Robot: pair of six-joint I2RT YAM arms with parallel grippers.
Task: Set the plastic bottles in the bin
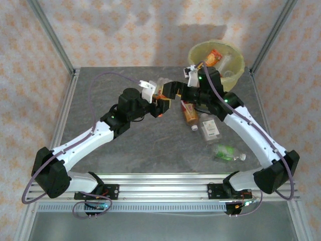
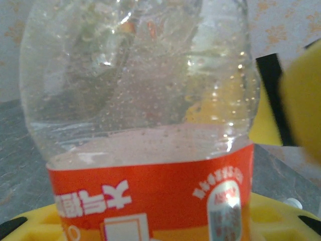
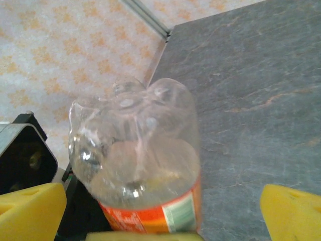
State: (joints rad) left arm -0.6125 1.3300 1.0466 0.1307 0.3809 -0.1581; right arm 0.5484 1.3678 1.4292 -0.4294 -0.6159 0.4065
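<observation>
**Orange-labelled clear plastic bottle (image 2: 145, 125) between two arms**

We saw this bottle lifted off the grey stone-patterned bench (image 1: 150, 145), over the middle of its far half, where both arms met. The left gripper (image 1: 158, 103) was clamped on it low down. In the left wrist view the yellow foam pads (image 2: 281, 221) lay right against the orange label band. The right gripper (image 3: 160, 213) had its jaws wide apart, with one yellow pad on each side of the bottle. The pad on the right of that view was clearly off the plastic, and we could not tell whether the other one touched. The bottle's dimpled base faced the right wrist camera.

The round pale yellow-green plastic bin (image 1: 239, 64) stood at the far right corner of the bench, with an orange-wrapped bottle (image 1: 214, 56) already inside it. Three more bottles lay on the bench beside the right arm. They were an orange lying bottle (image 1: 190, 115), a clear bottle with a white label (image 1: 209, 129) and a green-labelled bottle (image 1: 228, 153), the last nearest the arm bases.
</observation>
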